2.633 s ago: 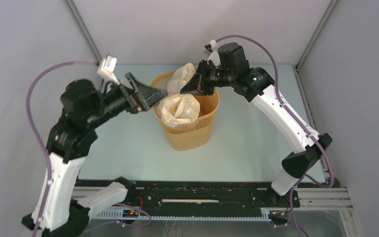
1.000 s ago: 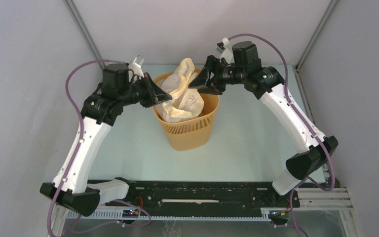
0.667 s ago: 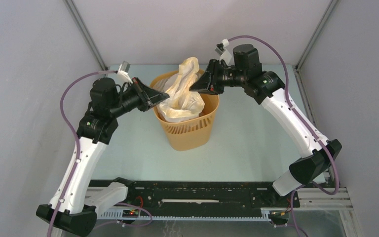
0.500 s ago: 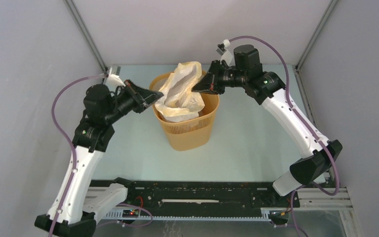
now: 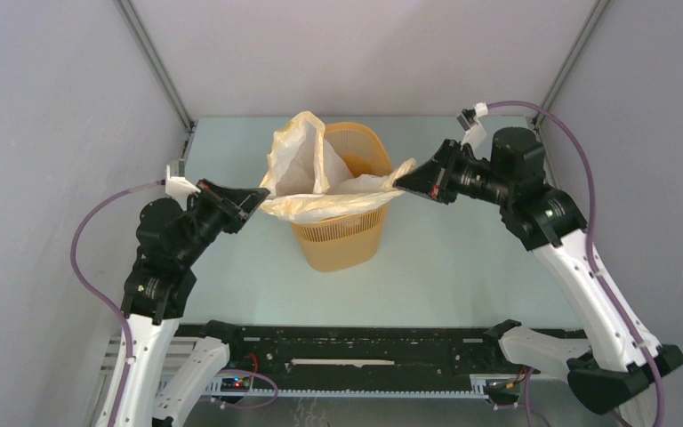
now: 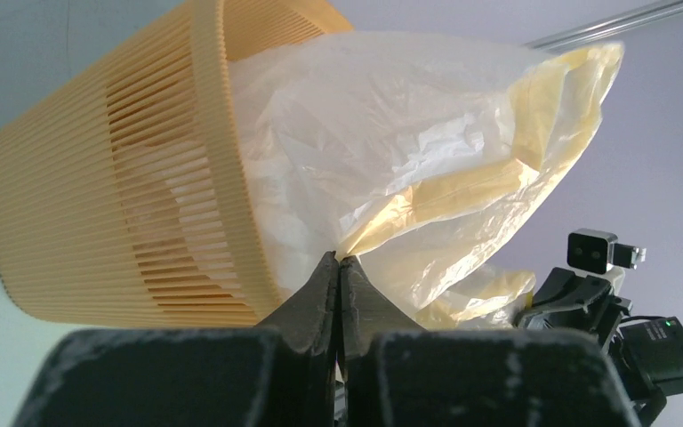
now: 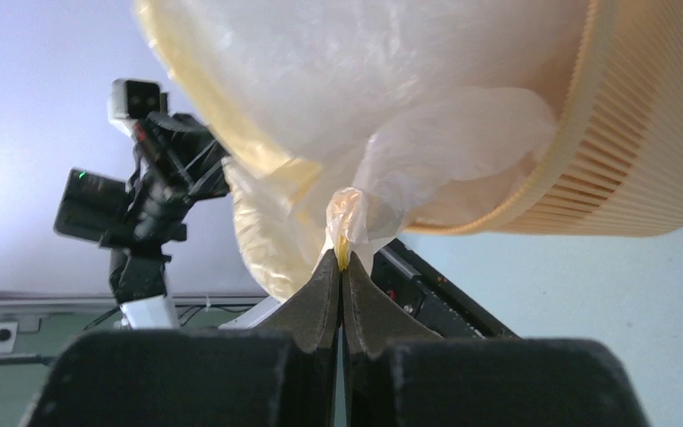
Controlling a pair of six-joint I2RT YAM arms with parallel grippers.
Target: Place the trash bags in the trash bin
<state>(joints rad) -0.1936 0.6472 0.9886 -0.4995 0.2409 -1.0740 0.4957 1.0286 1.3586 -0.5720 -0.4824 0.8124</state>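
Note:
The yellow-orange ribbed trash bin (image 5: 338, 240) (image 6: 98, 205) (image 7: 640, 151) stands mid-table. A thin cream trash bag (image 5: 320, 182) (image 6: 409, 151) (image 7: 365, 98) sits in its mouth and is stretched out over the rim to both sides, with one flap standing up at the back. My left gripper (image 5: 258, 197) (image 6: 339, 260) is shut on the bag's left edge, just left of the rim. On the other side my right gripper (image 5: 402, 182) (image 7: 342, 258) is shut on the bag's right edge, a little beyond the rim.
Pale walls close the table in on the left, back and right. A black rail (image 5: 365, 347) with the arm bases runs along the near edge. The other arm's wrist camera (image 6: 600, 253) (image 7: 138, 98) shows behind the bag in each wrist view.
Both arms have drawn back and outward from the bin, pulling the bag's edges apart, so its mouth is spread wide across the rim. The right gripper, open a second ago, now pinches the bag.

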